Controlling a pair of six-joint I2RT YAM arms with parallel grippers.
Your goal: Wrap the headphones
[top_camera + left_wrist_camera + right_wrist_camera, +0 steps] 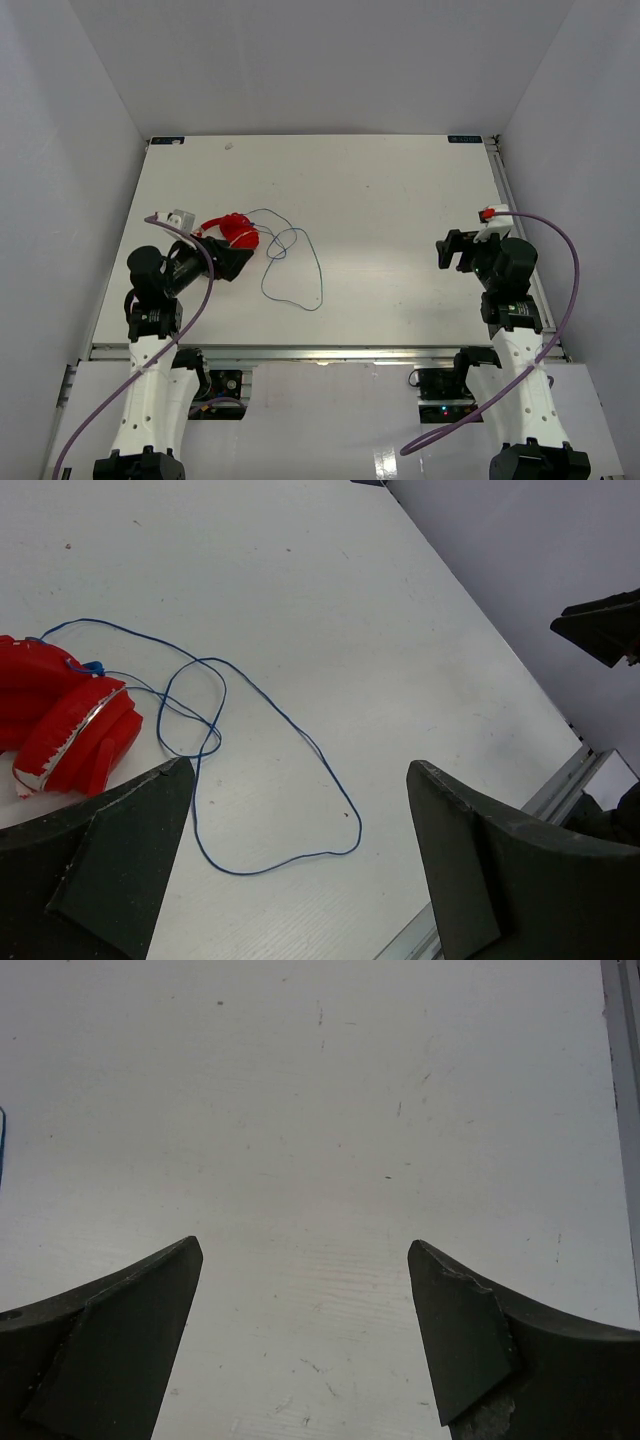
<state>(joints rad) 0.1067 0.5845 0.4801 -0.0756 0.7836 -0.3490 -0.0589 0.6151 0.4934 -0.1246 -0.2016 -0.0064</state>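
Observation:
The red headphones (232,230) lie folded on the white table at the left, also at the left edge of the left wrist view (60,725). Their thin blue cord (298,262) runs loose in loops to the right of them, spread over the table in the left wrist view (280,720). My left gripper (240,262) is open and empty, just near of the headphones and left of the cord loops; its fingers (130,850) stand wide apart. My right gripper (448,250) is open and empty at the far right, over bare table. The plug is not clear to see.
The white table (380,200) is walled by grey panels at the back and both sides. A metal rail (320,352) runs along its near edge. Purple cables (565,300) hang from both arms. A small white block (178,216) sits by the left arm's wrist.

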